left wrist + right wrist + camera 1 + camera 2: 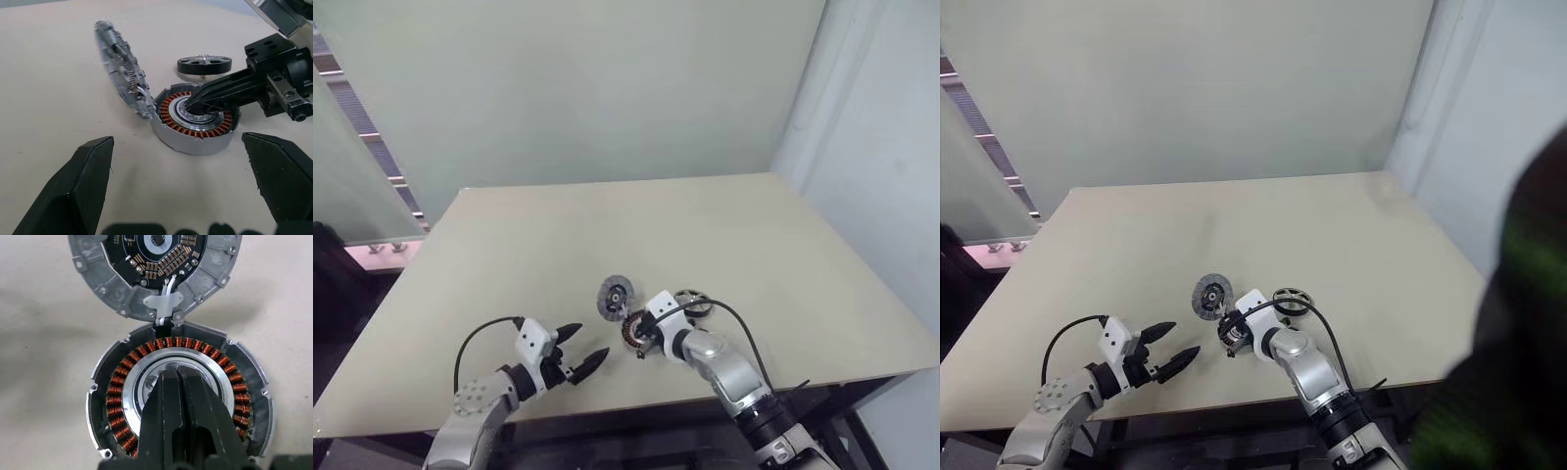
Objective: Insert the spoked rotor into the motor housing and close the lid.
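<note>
Right tool [177, 374], clenched empty, tips over the motor housing [146, 363] centre; spoked rotor [204, 64] just beyond.

A plain beige surface [705, 235] stood against a pale green wall [607, 88]. At nine o'clock hung a frosted glass panel [352, 176]; at three o'clock stood a white wall [891, 147].

I count one tabletop [783, 255] in front of me. On it I see one motor housing [195, 128], a single ring of copper windings around one silvery centre. One lid [120, 66] stands open, joined to the housing's edge. One spoked rotor [204, 64] lies beside them. That makes three motor parts in all. I have two pincers: the left pincer [578, 354] and the right pincer [177, 382], each with two black fingers.
</note>
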Robot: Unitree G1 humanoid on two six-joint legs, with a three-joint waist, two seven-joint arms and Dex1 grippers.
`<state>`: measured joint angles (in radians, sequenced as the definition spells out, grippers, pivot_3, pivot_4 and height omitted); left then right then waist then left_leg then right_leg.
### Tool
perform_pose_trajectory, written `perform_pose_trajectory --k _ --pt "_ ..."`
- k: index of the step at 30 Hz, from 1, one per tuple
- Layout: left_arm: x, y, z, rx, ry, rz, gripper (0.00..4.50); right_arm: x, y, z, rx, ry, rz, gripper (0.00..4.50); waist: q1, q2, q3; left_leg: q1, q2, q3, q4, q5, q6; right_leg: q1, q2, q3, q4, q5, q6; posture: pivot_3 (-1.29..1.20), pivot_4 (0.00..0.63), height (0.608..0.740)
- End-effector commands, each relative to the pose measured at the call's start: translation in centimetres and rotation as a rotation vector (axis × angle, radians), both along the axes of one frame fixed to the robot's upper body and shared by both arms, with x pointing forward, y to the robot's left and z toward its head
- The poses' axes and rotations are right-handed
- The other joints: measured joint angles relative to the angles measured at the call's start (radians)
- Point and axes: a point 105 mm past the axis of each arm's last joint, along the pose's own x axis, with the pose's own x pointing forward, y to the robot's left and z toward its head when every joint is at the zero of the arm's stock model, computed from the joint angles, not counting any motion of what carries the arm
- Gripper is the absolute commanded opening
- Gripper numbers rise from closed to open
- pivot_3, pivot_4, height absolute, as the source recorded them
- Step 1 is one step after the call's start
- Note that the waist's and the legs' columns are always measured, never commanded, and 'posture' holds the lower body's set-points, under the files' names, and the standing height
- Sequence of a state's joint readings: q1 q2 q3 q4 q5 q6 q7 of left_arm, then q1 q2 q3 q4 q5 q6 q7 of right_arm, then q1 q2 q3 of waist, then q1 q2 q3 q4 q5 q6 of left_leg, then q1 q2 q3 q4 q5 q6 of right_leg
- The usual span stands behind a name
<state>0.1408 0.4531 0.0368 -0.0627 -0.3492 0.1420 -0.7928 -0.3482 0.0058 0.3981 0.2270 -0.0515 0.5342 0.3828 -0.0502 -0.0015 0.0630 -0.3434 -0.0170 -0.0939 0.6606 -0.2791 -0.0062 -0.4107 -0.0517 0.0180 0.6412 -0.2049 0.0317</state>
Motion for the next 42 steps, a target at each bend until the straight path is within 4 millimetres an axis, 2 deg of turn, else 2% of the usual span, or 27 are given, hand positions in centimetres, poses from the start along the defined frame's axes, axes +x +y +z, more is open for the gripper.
perform_pose_trajectory --k 1,5,14,17,25,28,31,35,42 --pt "0.2 -0.4 1.1 -0.002 -0.049 -0.015 4.5 0.2 0.9 1.5 0.018 -0.046 0.021 0.03 0.0 0.0 0.0 0.0 0.0 0.0 0.0 0.0 0.0 0.0 0.0 0.0 0.0 0.0 0.0 0.0 0.0 0.74" --pt "0.1 -0.4 1.0 -0.002 -0.046 -0.017 4.5 0.3 0.5 2.2 0.047 -0.054 0.001 0.03 0.0 0.0 0.0 0.0 0.001 0.0 0.0 0.0 0.0 0.0 0.001 0.0 0.0 0.0 0.0 0.0 0.0 0.74" --pt "0.3 -0.3 0.9 -0.006 -0.045 -0.016 4.5 1.0 -1.5 6.2 0.181 -0.122 -0.079 0.03 0.001 0.0 0.0 -0.001 0.0 -0.001 -0.001 0.0 0.0 0.0 0.001 0.0 0.0 0.0 0.0 0.0 0.0 0.74" --pt "0.5 -0.5 0.9 -0.011 -0.045 -0.019 4.5 1.3 -2.7 6.9 0.179 -0.148 -0.111 0.54 0.001 0.0 0.0 -0.001 0.0 -0.001 -0.001 0.0 0.0 0.0 0.001 0.0 0.0 0.0 0.0 0.0 0.0 0.74" --pt "0.9 -0.8 0.8 -0.02 -0.052 -0.024 4.5 1.9 -6.6 7.7 0.098 -0.202 -0.173 3.33 0.001 0.0 0.0 -0.001 0.0 0.0 -0.001 0.0 0.0 0.0 0.001 0.0 0.0 0.0 0.0 0.0 0.0 0.74" --pt "1.0 -0.8 0.9 -0.032 -0.055 -0.019 4.5 2.5 -10.6 6.9 0.133 -0.118 -0.342 4.34 0.002 0.0 0.0 -0.001 0.0 0.0 -0.001 0.0 0.0 0.0 0.001 0.0 -0.001 0.0 0.0 0.0 0.0 0.74" --pt "1.0 -0.9 0.9 -0.046 -0.055 -0.012 4.5 2.4 -13.2 5.8 0.234 0.002 -0.52 4.43 0.002 0.0 0.0 -0.001 -0.001 -0.001 -0.001 0.0 0.0 0.0 0.001 0.001 -0.001 0.0 0.0 0.0 0.0 0.74" --pt "0.9 -1.0 0.8 -0.052 -0.054 -0.013 4.5 1.8 -14.6 4.4 0.383 0.16 -0.67 4.43 0.0 0.001 0.0 -0.001 0.0 0.001 -0.001 0.0 0.0 -0.001 0.001 0.003 0.0 0.0 0.0 0.0 0.0 0.74" --pt "1.2 -1.1 0.9 -0.051 -0.054 -0.022 4.5 1.4 -14.2 3.3 0.59 0.338 -0.757 4.43 0.001 0.002 0.001 -0.001 0.0 0.001 -0.001 0.0 0.0 -0.001 0.001 0.003 -0.001 0.0 0.0 0.0 0.0 0.74"
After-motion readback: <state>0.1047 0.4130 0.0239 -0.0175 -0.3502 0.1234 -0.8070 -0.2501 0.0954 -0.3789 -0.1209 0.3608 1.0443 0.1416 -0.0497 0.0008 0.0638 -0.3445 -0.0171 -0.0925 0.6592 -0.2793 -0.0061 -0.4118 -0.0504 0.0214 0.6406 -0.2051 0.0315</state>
